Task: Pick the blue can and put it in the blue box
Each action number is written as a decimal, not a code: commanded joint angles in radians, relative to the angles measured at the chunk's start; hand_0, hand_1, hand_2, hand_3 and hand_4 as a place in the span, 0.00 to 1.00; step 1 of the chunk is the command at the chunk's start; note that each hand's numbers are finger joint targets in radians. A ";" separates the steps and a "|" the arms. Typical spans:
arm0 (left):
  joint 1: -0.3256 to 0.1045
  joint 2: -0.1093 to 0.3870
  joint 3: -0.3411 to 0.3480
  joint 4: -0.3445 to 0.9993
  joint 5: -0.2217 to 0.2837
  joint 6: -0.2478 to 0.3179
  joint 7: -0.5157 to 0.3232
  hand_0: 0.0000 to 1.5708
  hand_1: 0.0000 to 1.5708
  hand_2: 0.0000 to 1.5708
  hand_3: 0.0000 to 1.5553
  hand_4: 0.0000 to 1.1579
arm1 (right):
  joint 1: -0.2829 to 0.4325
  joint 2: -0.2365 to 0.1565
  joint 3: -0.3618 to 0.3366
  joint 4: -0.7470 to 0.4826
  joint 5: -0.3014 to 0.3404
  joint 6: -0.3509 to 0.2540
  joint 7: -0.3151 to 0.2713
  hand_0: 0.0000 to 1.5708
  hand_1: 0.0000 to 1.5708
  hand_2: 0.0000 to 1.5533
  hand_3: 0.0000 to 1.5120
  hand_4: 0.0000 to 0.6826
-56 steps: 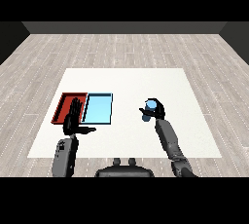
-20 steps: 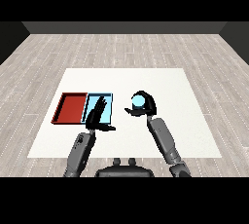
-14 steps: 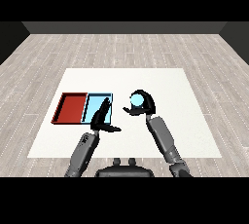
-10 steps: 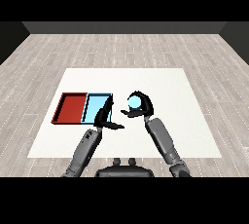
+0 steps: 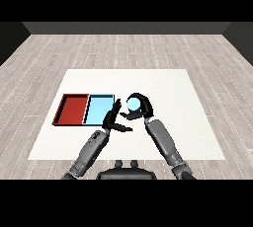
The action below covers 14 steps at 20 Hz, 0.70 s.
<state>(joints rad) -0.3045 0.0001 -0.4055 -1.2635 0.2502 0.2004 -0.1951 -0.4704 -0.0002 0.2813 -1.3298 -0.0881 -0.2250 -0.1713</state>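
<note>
Now, in the head view, the right hand (image 5: pixel 141 106) has carried the blue can (image 5: pixel 133 104) further left than half a second ago, fingers curled round it, just right of the light blue tray (image 5: pixel 98 110). The left hand (image 5: pixel 114 120) has moved right, toward it, fingers straight and spread, covering the tray's near right corner. Only the can's round pale top shows. A red tray (image 5: pixel 72 109) adjoins on the white table (image 5: pixel 163 85).

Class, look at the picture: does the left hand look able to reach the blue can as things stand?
Probably yes. The left hand is open right beside the blue can, with nothing between them, but the right hand is curled round the can, leaving little of it free.
</note>
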 commanded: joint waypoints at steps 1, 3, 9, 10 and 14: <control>-0.089 0.000 0.030 0.123 0.034 -0.011 -0.019 0.00 0.00 0.00 0.00 0.00 | 0.037 0.000 0.044 0.066 -0.006 0.011 -0.127 0.91 0.91 0.94 0.94 0.90; -0.096 0.000 -0.057 0.106 0.077 0.064 -0.023 0.00 0.00 0.00 0.00 0.00 | 0.004 0.000 0.051 -0.027 0.005 -0.027 0.011 0.92 0.92 0.94 0.94 0.90; -0.070 0.000 -0.022 0.108 0.037 0.008 -0.068 0.00 0.00 0.00 0.00 0.00 | -0.019 0.000 0.089 0.021 -0.036 -0.072 -0.021 0.91 0.91 0.94 0.94 0.91; -0.065 0.000 -0.045 0.125 0.072 -0.007 -0.081 0.00 0.00 0.00 0.00 0.00 | -0.004 0.000 0.101 0.007 -0.010 -0.055 -0.005 0.91 0.91 0.94 0.94 0.91; -0.008 0.030 -0.030 -0.020 0.013 0.000 0.021 0.00 0.00 0.00 0.00 0.00 | 0.013 0.000 0.111 0.047 -0.041 -0.028 -0.093 0.94 0.94 0.95 0.94 0.90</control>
<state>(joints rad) -0.3548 0.0081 -0.4481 -1.2019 0.2975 0.2191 -0.2261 -0.4677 -0.0001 0.3723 -1.3343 -0.1048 -0.2619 -0.1965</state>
